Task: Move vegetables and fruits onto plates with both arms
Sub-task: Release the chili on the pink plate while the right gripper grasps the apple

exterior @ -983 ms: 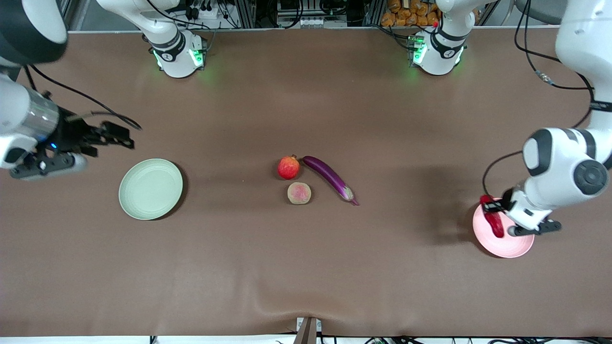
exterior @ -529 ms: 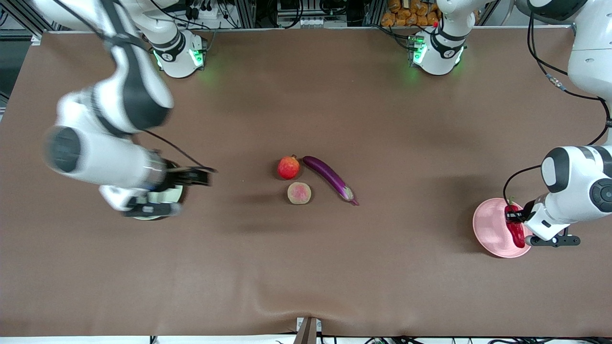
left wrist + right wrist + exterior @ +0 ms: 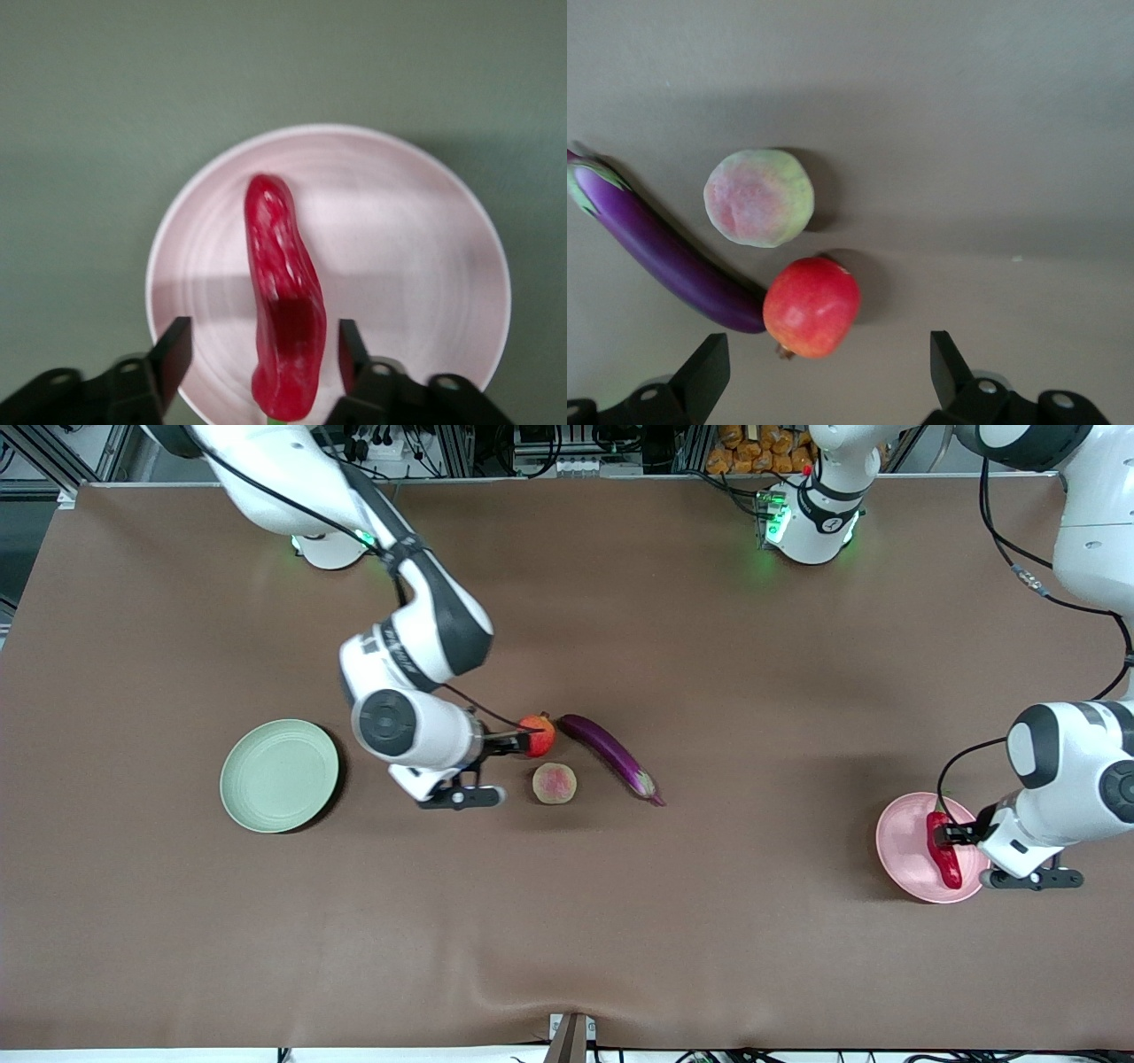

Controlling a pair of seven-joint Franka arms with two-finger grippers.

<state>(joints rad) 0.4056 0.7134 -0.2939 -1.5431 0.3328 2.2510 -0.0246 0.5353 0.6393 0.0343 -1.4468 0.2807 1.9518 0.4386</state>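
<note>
The red chili pepper (image 3: 944, 855) lies on the pale pink plate (image 3: 904, 841) at the left arm's end of the table. My left gripper (image 3: 953, 835) is open around it, its fingers apart from the chili (image 3: 283, 301) over the plate (image 3: 399, 266). My right gripper (image 3: 514, 742) is open, well above the table, coming down toward the small red fruit (image 3: 537, 736). In the right wrist view the red fruit (image 3: 812, 305) sits just ahead of the open gripper (image 3: 826, 347), touching the purple eggplant (image 3: 664, 257), with the tan-green fruit (image 3: 758, 197) close by.
The pale green plate (image 3: 279, 775) lies toward the right arm's end of the table with nothing on it. The eggplant (image 3: 611, 753) lies slantwise beside the red fruit. The tan-green fruit (image 3: 555, 783) is nearer to the front camera than the red fruit.
My right arm swept from the table's end, over the green plate, to the red fruit in the middle. My left gripper has let go of the chili on the pink plate.
</note>
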